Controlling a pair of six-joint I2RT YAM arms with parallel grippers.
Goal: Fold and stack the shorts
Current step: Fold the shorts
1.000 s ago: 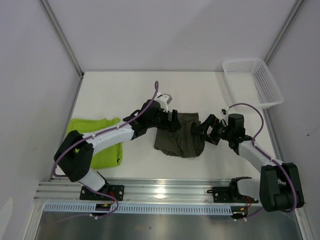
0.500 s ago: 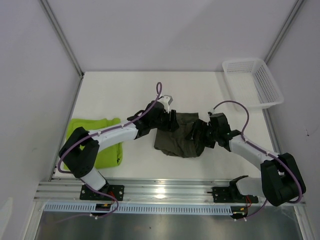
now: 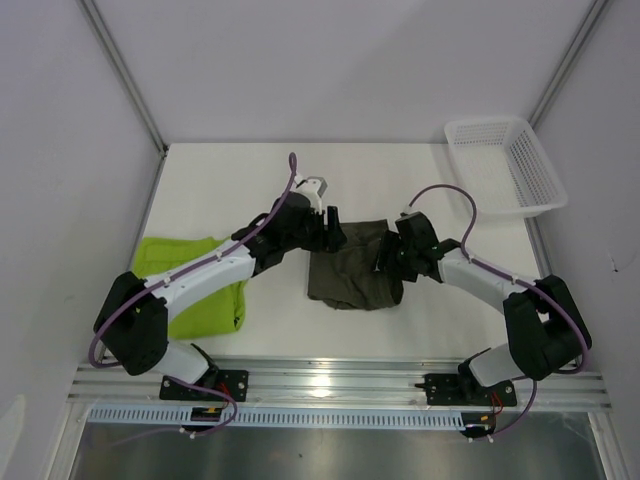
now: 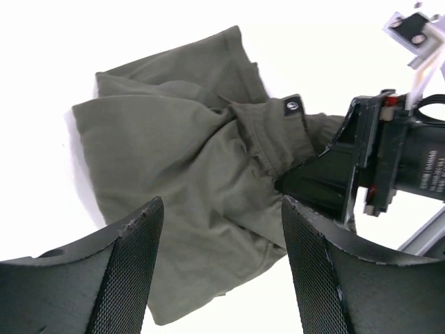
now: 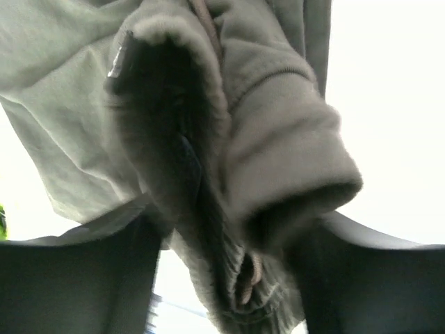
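A white plastic mesh basket (image 3: 538,172) sat at the far right corner of the flat white table (image 3: 225,185), slightly angled. A ribbed silver metal rail (image 3: 330,378) ran along the table's near edge.

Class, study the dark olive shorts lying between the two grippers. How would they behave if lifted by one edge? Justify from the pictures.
Likely floppy: the olive shorts lie in soft creases and bulge in a roll between the fingers of the right gripper. Probably light, being thin cloth. They would hardly roll or tip, lying flat on the table.
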